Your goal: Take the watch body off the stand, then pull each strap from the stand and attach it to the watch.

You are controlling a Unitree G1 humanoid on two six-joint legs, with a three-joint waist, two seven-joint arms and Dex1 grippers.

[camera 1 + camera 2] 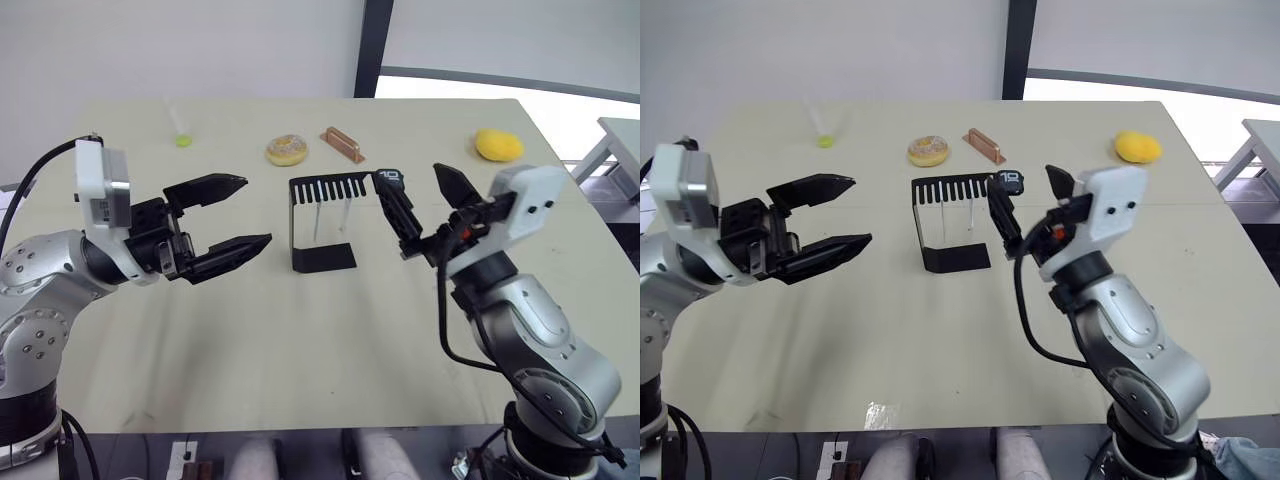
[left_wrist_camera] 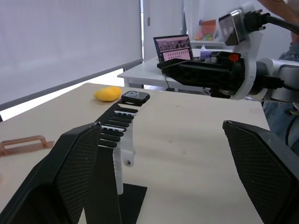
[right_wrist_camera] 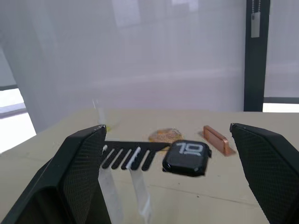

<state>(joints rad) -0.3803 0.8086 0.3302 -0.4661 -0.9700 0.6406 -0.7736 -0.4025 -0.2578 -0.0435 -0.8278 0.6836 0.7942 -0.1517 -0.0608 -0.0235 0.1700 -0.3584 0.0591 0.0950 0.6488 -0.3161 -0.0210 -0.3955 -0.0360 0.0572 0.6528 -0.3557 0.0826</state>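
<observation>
My right gripper (image 1: 424, 205) is spread wide and holds nothing; it is raised just beside the free end of the stand's top arm. In the right wrist view the watch body (image 3: 186, 157) sits between my two fingers (image 3: 79, 172), touching neither of them. The watch body is at the tip of the stand's (image 1: 322, 222) slotted top arm, face up, with white digits on its screen. I cannot tell whether it lies on the arm or is clipped to it.

The stand is upright near the middle of the table (image 1: 300, 330), its flat base on the surface. The two white straps (image 1: 330, 215) hang down from slots in the top arm, side by side, inside the bracket's opening.

My left gripper (image 1: 235, 213) is also wide open and empty. It is raised over the table on the stand's other side, well apart from it and pointing toward it.

Along the far side of the table lie a donut (image 1: 287, 150), a copper handle (image 1: 342, 143), a yellow lump (image 1: 498, 145) and a small green thing (image 1: 183, 140).
</observation>
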